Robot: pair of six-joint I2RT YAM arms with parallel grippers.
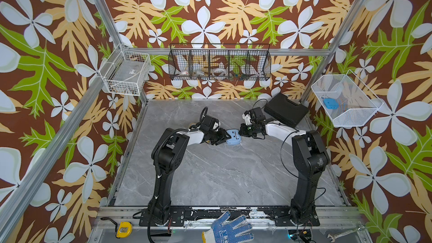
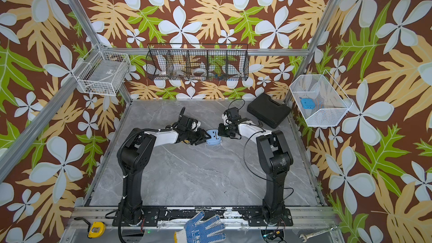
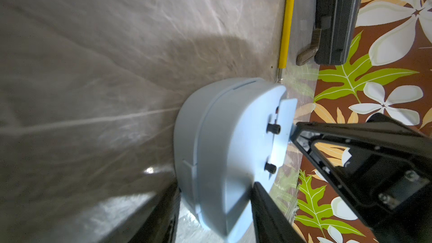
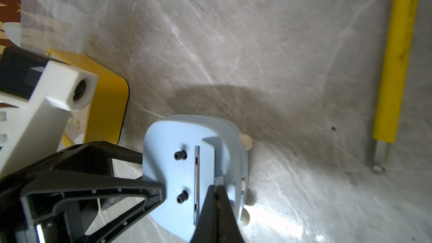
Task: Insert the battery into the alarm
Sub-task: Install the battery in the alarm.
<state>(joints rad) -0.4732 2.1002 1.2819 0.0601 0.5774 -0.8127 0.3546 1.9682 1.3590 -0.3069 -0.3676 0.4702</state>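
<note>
Pale-blue plastic alarm clock (image 4: 168, 160), face-down, clamped by left gripper (image 3: 214, 190); closed right gripper (image 4: 216, 187) perhaps pinches its ajar battery cover (image 4: 207, 160): hard pressing could twist clock loose.

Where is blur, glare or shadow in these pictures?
Left wrist view: the table is smeared, with glare beside the alarm. Right wrist view: the alarm is sharp; a dark shadow lies beside it. Both top views: even light, no blur.
</note>
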